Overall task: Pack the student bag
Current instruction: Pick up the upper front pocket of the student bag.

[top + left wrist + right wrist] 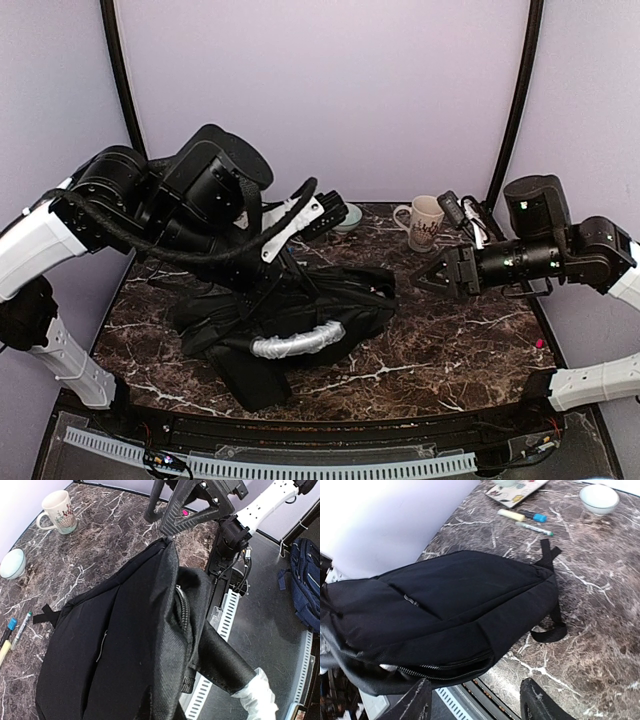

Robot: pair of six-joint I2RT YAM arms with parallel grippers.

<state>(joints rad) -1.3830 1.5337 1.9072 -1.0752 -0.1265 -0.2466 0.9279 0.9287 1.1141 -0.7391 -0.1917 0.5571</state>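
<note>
- Two arms reach over the dark marble table (pixel 450 350), one on each side of the student bag (pixel 320 300).
- Student bag: black, held up at one end by the left gripper, tilted over the table. Its silver-wrapped handle (pixel 297 342) is on the near side, and one edge rises toward the left gripper.
- Left gripper (pixel 322 218): above the bag's far edge, fingers closed. Its own camera shows bag fabric drawn up to the fingers, so some cloth is pinched.
- Right gripper (pixel 418 277): just beside the bag's right end, fingers spread wide with nothing between them.
- Mug (pixel 425 222) and bowl (pixel 350 215): beyond the bag, toward the back wall.
- Marker (pixel 522 516) and pen (pixel 534 528): lying side by side on the table, just past the bag's strap end.
</note>
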